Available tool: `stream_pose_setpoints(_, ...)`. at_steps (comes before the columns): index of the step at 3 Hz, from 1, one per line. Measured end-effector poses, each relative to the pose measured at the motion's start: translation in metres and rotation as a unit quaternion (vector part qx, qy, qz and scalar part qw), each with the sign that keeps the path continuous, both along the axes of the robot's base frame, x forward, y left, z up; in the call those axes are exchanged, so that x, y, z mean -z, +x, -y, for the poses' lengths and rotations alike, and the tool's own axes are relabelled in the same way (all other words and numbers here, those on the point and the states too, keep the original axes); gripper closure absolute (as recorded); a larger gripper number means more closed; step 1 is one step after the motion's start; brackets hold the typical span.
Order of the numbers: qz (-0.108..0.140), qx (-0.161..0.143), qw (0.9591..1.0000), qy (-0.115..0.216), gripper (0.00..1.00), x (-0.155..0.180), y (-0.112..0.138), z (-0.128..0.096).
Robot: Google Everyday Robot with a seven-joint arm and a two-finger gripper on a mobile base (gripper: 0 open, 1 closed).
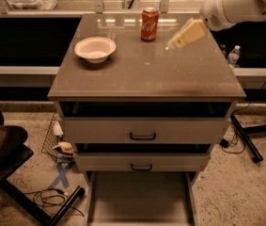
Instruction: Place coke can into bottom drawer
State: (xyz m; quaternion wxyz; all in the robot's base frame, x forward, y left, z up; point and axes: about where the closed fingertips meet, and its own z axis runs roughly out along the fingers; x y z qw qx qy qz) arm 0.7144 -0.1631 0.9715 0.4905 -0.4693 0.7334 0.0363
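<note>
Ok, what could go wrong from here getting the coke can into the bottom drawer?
The gripper hovers beside the upright coke can, apart from it; a sideways approach could knock it over toward the white bowl. On the way down to the open bottom drawer, the can might clip the front edge of the cabinet top.

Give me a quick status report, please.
Gripper over cabinet top, right of coke can, apart. Bottom drawer open. White bowl well left, not in way.

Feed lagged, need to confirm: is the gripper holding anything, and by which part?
Nothing is held. The gripper hangs over the cabinet top, right of the coke can and apart from it; the can stands upright there.
</note>
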Motion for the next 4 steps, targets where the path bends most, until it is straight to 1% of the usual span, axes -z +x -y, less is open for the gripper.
stream_pose_setpoints(1, 0.044, 0.031, 0.9952, 0.082, 0.00, -0.004, 0.050, -0.007)
stream_pose_setpoints(2, 0.048, 0.033, 0.9950, 0.081, 0.00, -0.006, 0.051, -0.007)
stream_pose_setpoints(3, 0.039, 0.025, 0.9931, 0.108, 0.00, 0.010, 0.070, -0.018)
stream_pose_setpoints(4, 0.018, 0.009, 0.9890, 0.146, 0.00, 0.044, 0.115, -0.052)
